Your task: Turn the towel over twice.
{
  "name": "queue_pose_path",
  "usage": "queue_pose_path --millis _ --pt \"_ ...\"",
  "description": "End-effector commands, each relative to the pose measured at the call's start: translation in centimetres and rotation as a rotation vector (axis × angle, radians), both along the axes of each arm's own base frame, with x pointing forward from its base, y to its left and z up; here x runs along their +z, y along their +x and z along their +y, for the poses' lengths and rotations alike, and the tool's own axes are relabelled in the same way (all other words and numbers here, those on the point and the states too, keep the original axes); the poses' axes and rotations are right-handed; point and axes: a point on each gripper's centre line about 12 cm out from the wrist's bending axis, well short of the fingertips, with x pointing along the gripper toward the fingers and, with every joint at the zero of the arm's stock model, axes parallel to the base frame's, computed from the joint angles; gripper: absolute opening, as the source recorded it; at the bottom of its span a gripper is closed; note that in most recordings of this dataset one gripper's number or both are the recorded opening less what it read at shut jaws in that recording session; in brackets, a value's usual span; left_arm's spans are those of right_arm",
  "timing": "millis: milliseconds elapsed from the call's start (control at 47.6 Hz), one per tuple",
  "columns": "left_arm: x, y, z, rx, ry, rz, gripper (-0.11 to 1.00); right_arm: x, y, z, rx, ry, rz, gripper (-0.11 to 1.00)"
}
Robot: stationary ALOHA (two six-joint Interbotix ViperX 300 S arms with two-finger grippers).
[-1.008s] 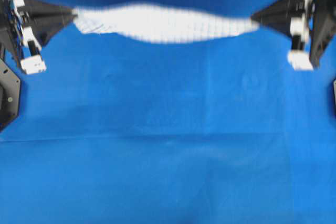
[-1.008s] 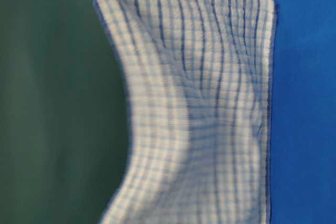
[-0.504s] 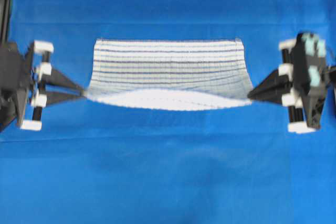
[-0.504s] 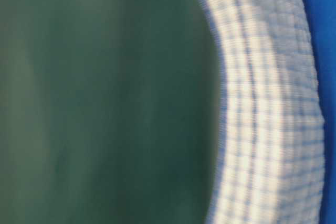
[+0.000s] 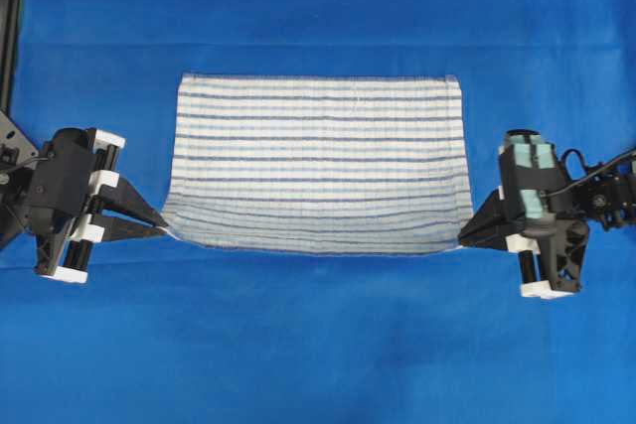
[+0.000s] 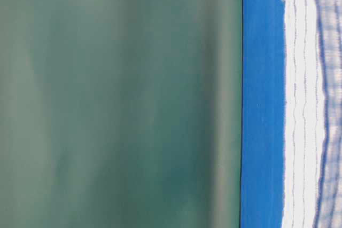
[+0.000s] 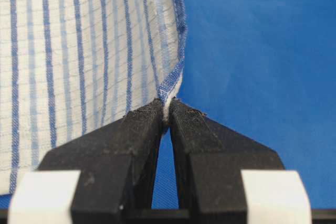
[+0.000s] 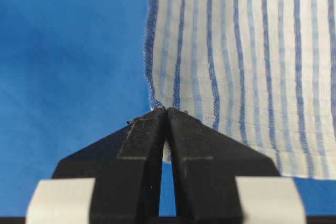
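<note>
The towel (image 5: 318, 161) lies partly on the blue tablecloth (image 5: 318, 345), its near edge still held up. The left gripper (image 5: 164, 233) and right gripper (image 5: 463, 241) each pinch one near corner, jaws clamped on cloth. One flip appears partly laid out; next, release or lift both corners evenly.

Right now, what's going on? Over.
Left claw and right claw pinch near corners of towel. Towel partly laid on blue cloth, near edge still held up. Nothing blocking.
</note>
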Motion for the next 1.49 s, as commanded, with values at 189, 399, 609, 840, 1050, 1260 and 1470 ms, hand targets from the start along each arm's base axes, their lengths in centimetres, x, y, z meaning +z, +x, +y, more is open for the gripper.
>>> queue_pose_path --millis 189,399,609,840,1050,1260,1470 --pt "0.6 0.6 -0.2 0.0 -0.006 -0.014 0.04 -0.5 0.7 0.2 0.003 -0.006 0.022 0.05" --pt "0.6 0.7 -0.2 0.0 -0.004 -0.007 0.05 -0.8 0.9 0.2 -0.005 0.0 0.038 0.05" --pt "0.8 0.6 -0.2 0.007 -0.02 -0.013 0.36 -0.7 1.0 0.3 -0.015 0.011 0.035 0.34" --pt "1.6 0.2 0.1 0.012 -0.019 -0.029 0.84 0.7 1.3 -0.1 -0.016 0.004 -0.012 0.61" --pt "4.4 -0.1 1.4 0.062 -0.033 -0.145 0.79 3.5 1.1 -2.2 -0.036 -0.051 -0.123 0.61" --pt "7.0 -1.2 2.8 0.121 -0.045 -0.265 0.79 6.0 0.0 -4.5 -0.084 -0.087 -0.244 0.61" --pt "8.2 -1.9 3.5 0.148 -0.044 -0.323 0.79 7.9 -1.5 -5.9 -0.128 -0.1 -0.35 0.61"
